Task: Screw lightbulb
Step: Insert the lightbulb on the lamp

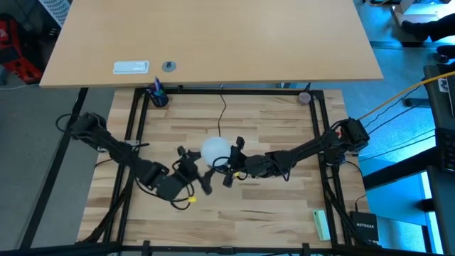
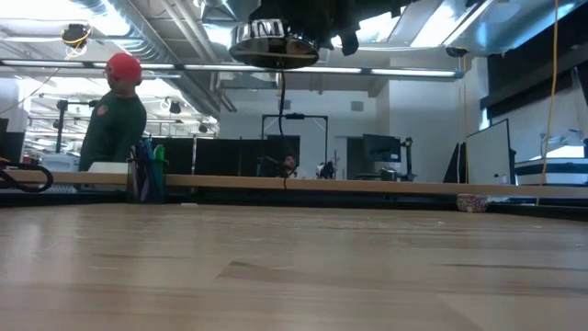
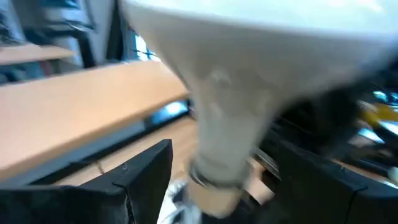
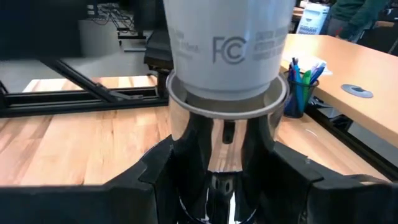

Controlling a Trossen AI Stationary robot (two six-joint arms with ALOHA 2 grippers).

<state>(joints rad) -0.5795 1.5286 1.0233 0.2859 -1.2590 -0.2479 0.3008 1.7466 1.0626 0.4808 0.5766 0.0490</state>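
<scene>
Pale butcher-block table (image 1: 270, 213), both arms meeting mid-air above its centre — the small white frosted lightbulb (image 1: 215, 150) sits base-down in the round silver socket (image 4: 221, 134), which the right gripper (image 4: 221, 180) clamps from both sides. The left gripper (image 3: 205, 180) straddles the bulb's neck with fingers spread wide, seemingly not pinching. Risk, I'd say: a tilted turn cross-threads the base, or the socket twists in its clamp.

"FC" mark printed on the lightbulb (image 4: 227, 46); "NETGEAR" lettered on the black box (image 1: 365, 225) at table edge.
</scene>
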